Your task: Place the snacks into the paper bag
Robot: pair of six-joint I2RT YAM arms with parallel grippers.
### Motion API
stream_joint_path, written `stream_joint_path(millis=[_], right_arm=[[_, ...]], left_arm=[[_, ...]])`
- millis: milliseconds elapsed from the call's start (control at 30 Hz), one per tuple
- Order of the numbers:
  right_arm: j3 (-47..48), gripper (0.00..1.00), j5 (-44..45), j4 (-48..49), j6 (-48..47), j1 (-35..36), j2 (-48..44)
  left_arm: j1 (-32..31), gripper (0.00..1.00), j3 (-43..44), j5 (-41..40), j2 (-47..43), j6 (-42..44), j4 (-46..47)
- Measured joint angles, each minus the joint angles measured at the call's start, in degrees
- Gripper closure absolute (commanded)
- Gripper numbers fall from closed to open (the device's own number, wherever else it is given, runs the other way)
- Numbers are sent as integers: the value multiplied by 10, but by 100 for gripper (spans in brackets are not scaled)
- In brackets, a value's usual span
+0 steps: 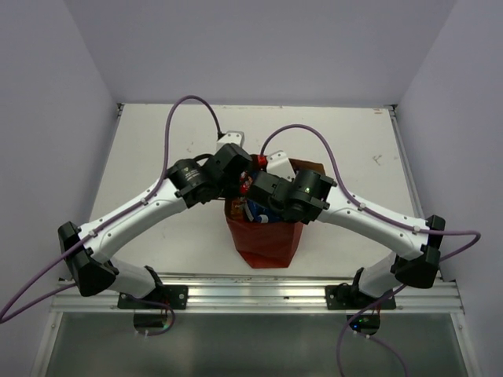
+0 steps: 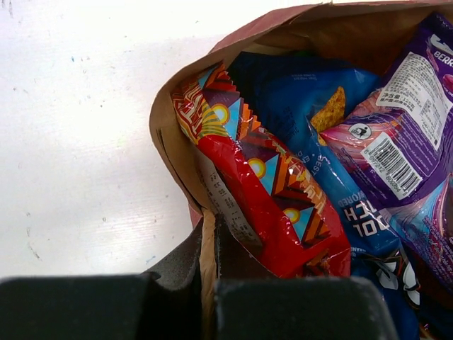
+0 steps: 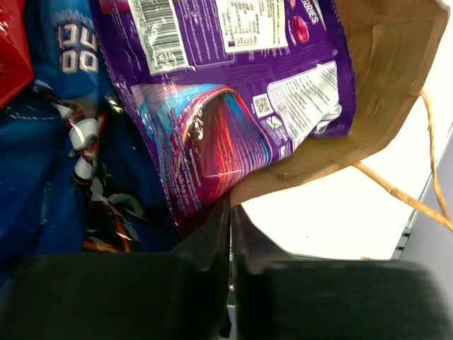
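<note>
Centre of the overhead view, the paper bag (image 1: 263, 239) stands upright on the white table (image 1: 157, 149), with both arms bent over its mouth. Bottom of its own view, the left gripper (image 2: 209, 237) has its jaws pinched on the bag's wall. The right gripper (image 3: 230, 212) is nipped onto the opposite rim, apparently to keep the mouth spread. Packed inside are the red cookie bag (image 2: 272, 212) at the left, the blue Doritos (image 2: 304, 106) to the right of it, and the purple bag (image 3: 233, 85) upper-middle. The string handle (image 3: 396, 193) dangles at right.
</note>
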Motion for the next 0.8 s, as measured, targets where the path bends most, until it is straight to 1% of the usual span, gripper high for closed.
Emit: stream_joint_path(millis=[67,100,200,267,333,367,433,533,567,700,800], right_arm=[[-2,78,-1,5,4,0,-1],[-3,65,-1,10,6,0,-2],[-3,58,3,21,9,0,-7],[-3,56,4,31,10,0,-13],[-3,52,5,37,12,0,-21],[-3,51,6,39,13,0,-24],[-2,51,8,38,16,0,-30],[7,51,16,32,19,0,-32],[12,51,19,31,21,0,-32],[58,47,40,26,33,0,-37],[101,45,67,26,43,0,-53]], left_arm=[[0,100,0,0,1,0,-1],[-1,100,0,1,1,0,0],[-7,81,0,0,1,0,7],[-10,77,0,0,1,-2,12],[-11,61,0,-1,1,-2,12],[-12,57,0,-2,1,-4,12],[-12,58,2,-5,1,-10,11],[-12,53,9,-12,1,-13,9],[-12,44,14,-15,1,-13,6],[-19,43,57,-47,-2,-15,6],[-33,42,87,-85,-24,-5,26]])
